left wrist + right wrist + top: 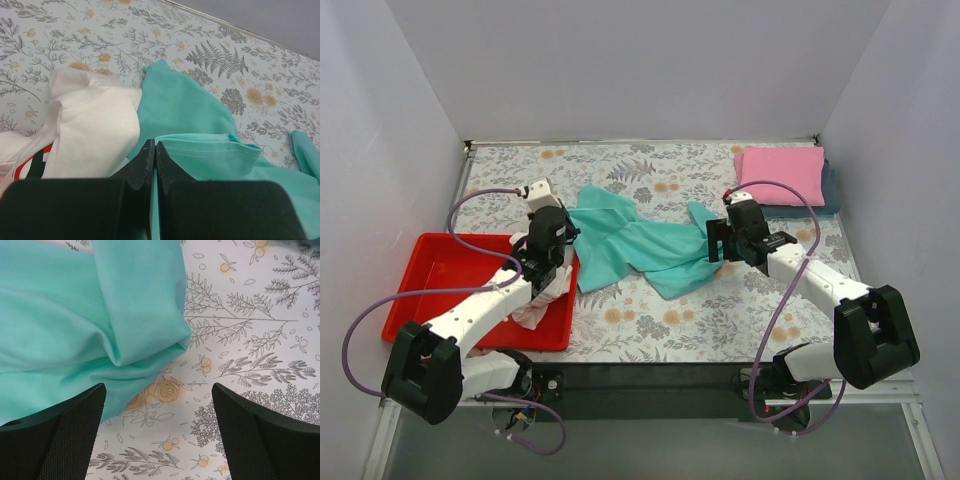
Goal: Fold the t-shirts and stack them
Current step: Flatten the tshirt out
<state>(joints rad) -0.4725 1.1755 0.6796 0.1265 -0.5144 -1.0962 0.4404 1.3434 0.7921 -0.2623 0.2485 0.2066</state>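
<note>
At the near left of the table (670,320), a red tray (440,270) holds the crumpled white t-shirt (95,125), which lies inside the tray's right edge. Just past it, the left claw (151,147) is pressed closed on a hemmed edge of the teal t-shirt (640,245). That shirt lies rumpled across the middle of the table. The right claw (159,386) hovers with its fingers spread wide over the shirt's right end, gripping nothing. In the far right corner, the folded pink t-shirt (780,175) rests on the dark blue-grey t-shirt (831,190).
</note>
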